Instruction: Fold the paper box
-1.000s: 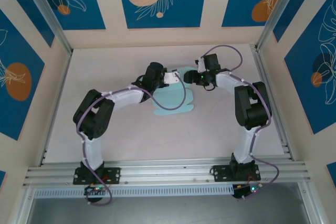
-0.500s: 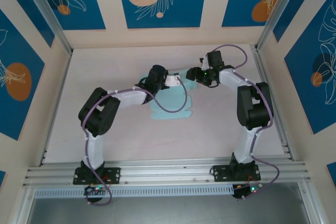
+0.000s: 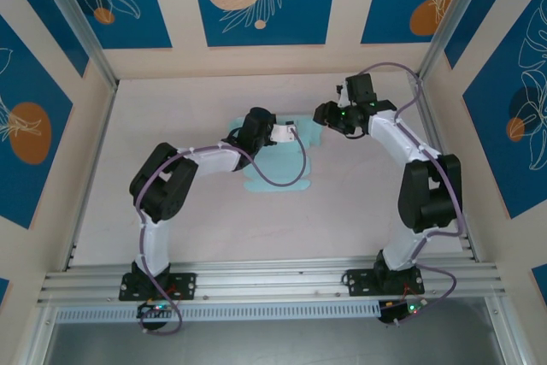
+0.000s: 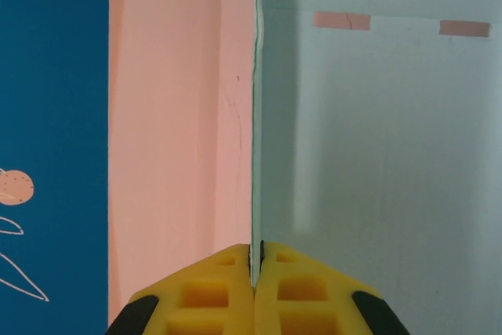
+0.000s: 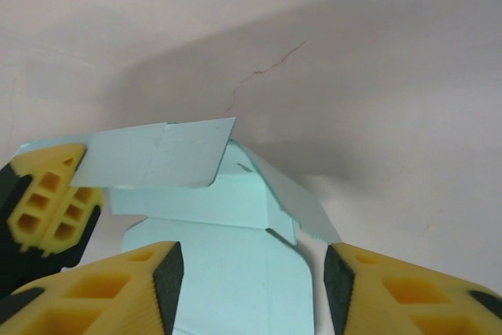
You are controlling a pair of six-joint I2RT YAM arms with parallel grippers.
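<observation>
**Left gripper pinches a raised flap; right gripper hangs beside it**

From above, we find the paper box (image 3: 278, 164) near the middle of the worktop (image 3: 188, 108), mostly flat, its far flaps lifted. The left gripper (image 3: 291, 132) sits at the sheet's far edge. Its wrist view shows the yellow fingers (image 4: 212, 296) pressed together on the thin edge of an upright aqua panel (image 4: 376, 154). The right gripper (image 3: 322, 114) hovers just beside the far right corner. In its own view the jaws stand apart with nothing between them (image 5: 247, 276), the folded flaps (image 5: 212, 209) just beyond. A yellow finger (image 5: 49, 203) of the left gripper clamps the flap there.
</observation>
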